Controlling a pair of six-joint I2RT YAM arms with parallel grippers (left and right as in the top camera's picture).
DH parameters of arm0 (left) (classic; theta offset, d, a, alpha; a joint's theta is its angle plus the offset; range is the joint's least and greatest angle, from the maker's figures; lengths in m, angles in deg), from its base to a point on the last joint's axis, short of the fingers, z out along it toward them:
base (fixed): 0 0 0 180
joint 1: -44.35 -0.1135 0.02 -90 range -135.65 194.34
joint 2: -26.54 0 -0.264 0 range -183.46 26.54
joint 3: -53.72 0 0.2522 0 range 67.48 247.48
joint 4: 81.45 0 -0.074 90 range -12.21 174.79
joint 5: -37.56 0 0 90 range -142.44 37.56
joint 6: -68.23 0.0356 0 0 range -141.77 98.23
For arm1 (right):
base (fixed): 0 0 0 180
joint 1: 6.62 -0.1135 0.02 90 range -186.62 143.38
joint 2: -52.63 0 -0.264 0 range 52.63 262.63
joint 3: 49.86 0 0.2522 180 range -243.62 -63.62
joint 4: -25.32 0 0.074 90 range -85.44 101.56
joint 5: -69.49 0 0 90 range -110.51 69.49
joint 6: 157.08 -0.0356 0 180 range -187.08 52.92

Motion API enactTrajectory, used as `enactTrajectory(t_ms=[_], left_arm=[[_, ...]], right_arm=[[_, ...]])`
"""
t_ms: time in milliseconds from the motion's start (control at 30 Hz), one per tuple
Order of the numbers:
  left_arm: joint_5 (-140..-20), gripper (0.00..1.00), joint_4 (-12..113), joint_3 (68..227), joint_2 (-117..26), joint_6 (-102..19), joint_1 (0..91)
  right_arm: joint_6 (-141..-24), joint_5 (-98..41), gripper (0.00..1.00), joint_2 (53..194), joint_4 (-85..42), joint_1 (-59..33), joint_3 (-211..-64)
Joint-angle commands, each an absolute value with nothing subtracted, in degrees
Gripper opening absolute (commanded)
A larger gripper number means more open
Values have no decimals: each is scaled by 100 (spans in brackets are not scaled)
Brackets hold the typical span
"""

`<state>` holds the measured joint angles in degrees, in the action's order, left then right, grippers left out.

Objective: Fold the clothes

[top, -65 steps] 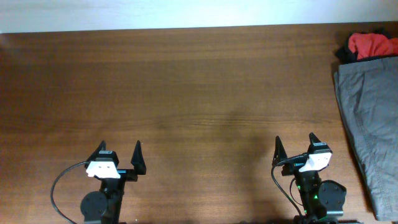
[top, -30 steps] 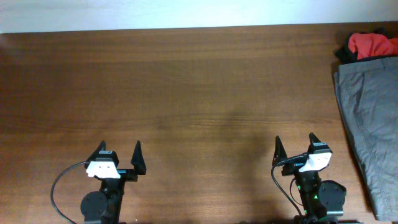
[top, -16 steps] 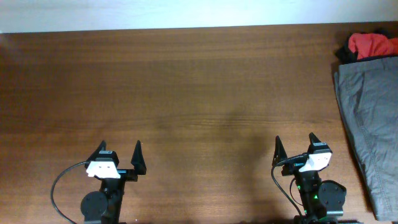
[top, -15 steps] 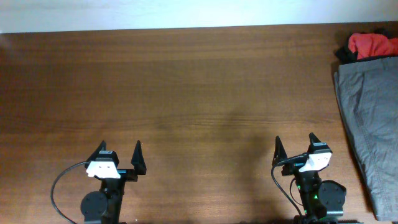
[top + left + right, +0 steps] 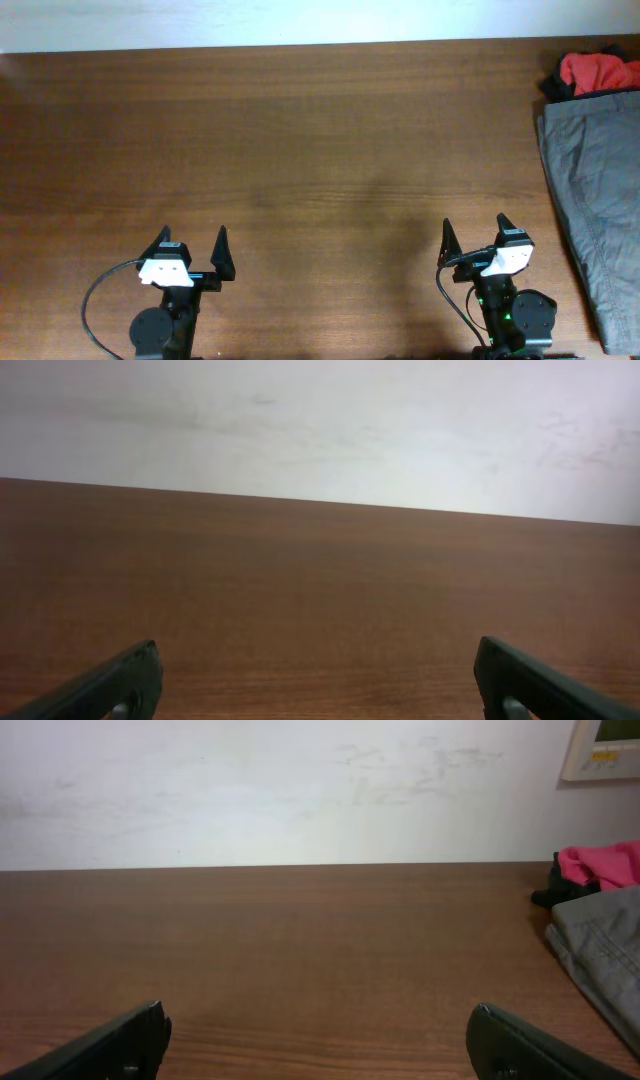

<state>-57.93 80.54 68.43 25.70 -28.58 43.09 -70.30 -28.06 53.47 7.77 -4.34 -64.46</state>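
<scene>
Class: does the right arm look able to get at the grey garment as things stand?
Probably yes: the right gripper is open, and nothing on the table stands between it and the grey garment.

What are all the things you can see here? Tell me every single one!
Table: one, brown wood, fills most of the overhead view.
Grey garment: one, grey, wrinkled, along the table's right edge.
Red garment: one, red, bunched at the far right corner, behind the grey one.
Dark garment: one, nearly black, peeking out beside the red one.
Wall: one, white, behind the table.
Wall box: one, beige, high on the wall at the right.
Left pincer: one, black, open, near edge on the left, holding nothing.
Right pincer: one, black, open, near edge on the right, holding nothing.
</scene>
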Motion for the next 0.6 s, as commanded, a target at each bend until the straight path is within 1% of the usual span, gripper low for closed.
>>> enactTrajectory(t_ms=[0, 133, 200, 233, 333, 400, 467, 567], left_arm=[[-5752, 99, 8065, 6799, 2618, -2749, 4333], [-5752, 99, 8065, 6799, 2618, -2749, 4333], [-5752, 99, 8065, 6799, 2618, -2749, 4333], [-5752, 99, 8065, 6799, 2618, -2749, 4333], [-5752, 99, 8065, 6799, 2618, -2749, 4333], [-5752, 99, 8065, 6799, 2618, -2747, 4333], [-5752, 99, 8065, 6799, 2618, -2749, 4333], [-5752, 99, 8065, 6799, 2618, -2747, 4333]], right_arm=[[-7050, -2760, 99, 5288, 781, -397, -6394], [-7050, -2760, 99, 5288, 781, -397, -6394], [-7124, -2985, 99, 5288, 796, -397, -6394], [-7402, -3330, 99, 5288, 831, -397, -6394], [-8827, -4745, 99, 5288, 884, -397, -6394], [-9496, -5525, 99, 5288, 882, -397, -6394], [-9793, -6294, 99, 5288, 842, -397, -6394], [-9804, -7197, 99, 5288, 790, -397, -6394]])
